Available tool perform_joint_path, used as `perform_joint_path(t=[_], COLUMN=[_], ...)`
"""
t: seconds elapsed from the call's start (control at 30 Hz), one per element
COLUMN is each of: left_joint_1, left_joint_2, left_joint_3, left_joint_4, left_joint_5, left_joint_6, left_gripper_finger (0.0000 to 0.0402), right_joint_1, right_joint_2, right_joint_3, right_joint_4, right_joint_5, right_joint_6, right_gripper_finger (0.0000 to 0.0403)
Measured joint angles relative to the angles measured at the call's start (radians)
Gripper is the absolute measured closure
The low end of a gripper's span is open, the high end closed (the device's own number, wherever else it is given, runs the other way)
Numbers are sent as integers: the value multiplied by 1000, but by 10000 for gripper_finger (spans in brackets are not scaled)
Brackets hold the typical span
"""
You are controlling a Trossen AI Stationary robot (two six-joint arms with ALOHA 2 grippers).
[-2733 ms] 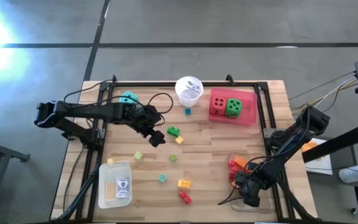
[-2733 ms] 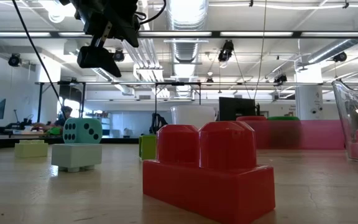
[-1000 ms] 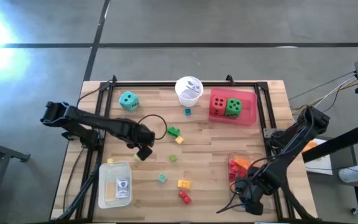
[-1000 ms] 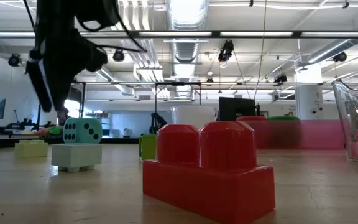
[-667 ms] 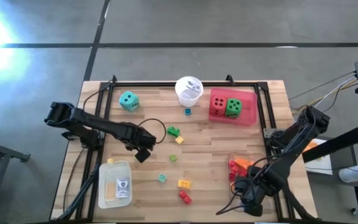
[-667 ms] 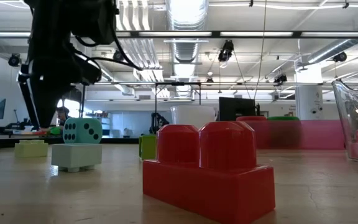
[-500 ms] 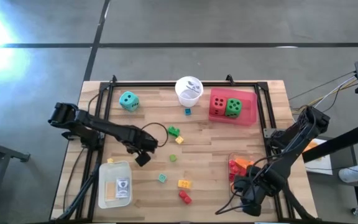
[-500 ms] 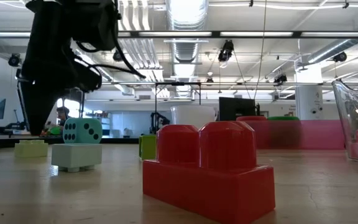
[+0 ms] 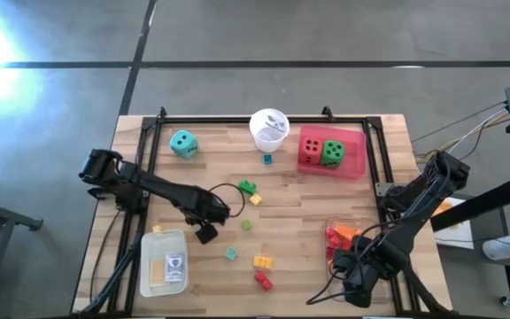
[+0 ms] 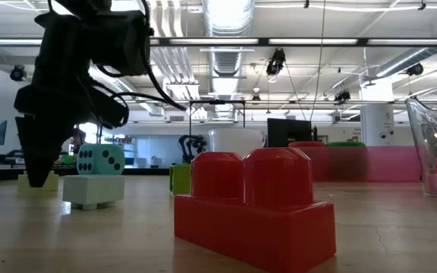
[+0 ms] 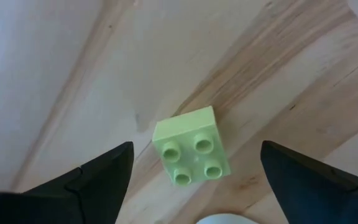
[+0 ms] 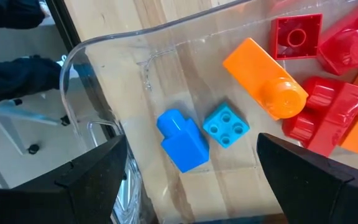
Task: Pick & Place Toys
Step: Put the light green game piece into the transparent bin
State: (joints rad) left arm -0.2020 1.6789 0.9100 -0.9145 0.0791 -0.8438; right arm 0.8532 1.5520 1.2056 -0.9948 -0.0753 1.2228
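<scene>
From above, the left gripper [image 9: 204, 232] hangs low over the wooden counter [image 9: 308, 204], just beside the white rectangular plastic tray [image 9: 164, 262] on the side toward the counter's middle. The pale green square plastic brick under it is hidden in this view. The right gripper [image 9: 354, 282] sits over the clear plastic tray [image 9: 333, 225] at the counter's edge, far from the white tray. Other small bricks lie scattered between the two trays.

At counter height, the left gripper [image 10: 36, 163] points down with its tips touching or nearly touching the counter, in front of the pale green brick [image 10: 38, 180]; a teal dotted die [image 10: 101, 159] stands just to the right.

The left wrist view alone shows the brick [image 11: 192, 155] lying studs-up between the widely spread fingers [image 11: 95, 180], untouched, with the white tray's rim just beside it.

The right wrist view alone shows inside the clear tray [image 12: 82, 53]: blue, teal, orange and red bricks. That gripper's fingers [image 12: 92, 180] stand wide apart, holding nothing.
</scene>
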Motion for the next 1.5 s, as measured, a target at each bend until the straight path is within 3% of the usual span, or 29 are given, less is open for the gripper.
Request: perform_joint_path(t=[0.2,0.57,0.87,1.17,1.3,1.4,1.5], left_joint_1=[0,1,1,4,12,28,48], left_joint_2=[45,51,43,-112,-202,-254,-277], left_joint_3=[0,2,8,112,156,166,166], left_joint_4=[20,48,55,97,262,464,647], left_joint_5=[62,78,71,94,108,135,174], left_joint_6=[36,56,54,36,-8,-83,-141], left_gripper_finger=[109,263,263,263,263,263,263], right_joint_1=[0,0,-3,-28,-62,-99,-140], right_joint_2=[0,1,-1,-61,-72,-69,-66], right_joint_3=[-3,-4,-4,75,133,177,223], right_joint_4=[0,0,5,-2,-2,4,7], right_joint_5=[0,3,68,387,612,772,887], right_joint_6=[0,5,27,-13,-165,-358,-451], right_gripper_finger=[50,50,50,50,50,50,50])
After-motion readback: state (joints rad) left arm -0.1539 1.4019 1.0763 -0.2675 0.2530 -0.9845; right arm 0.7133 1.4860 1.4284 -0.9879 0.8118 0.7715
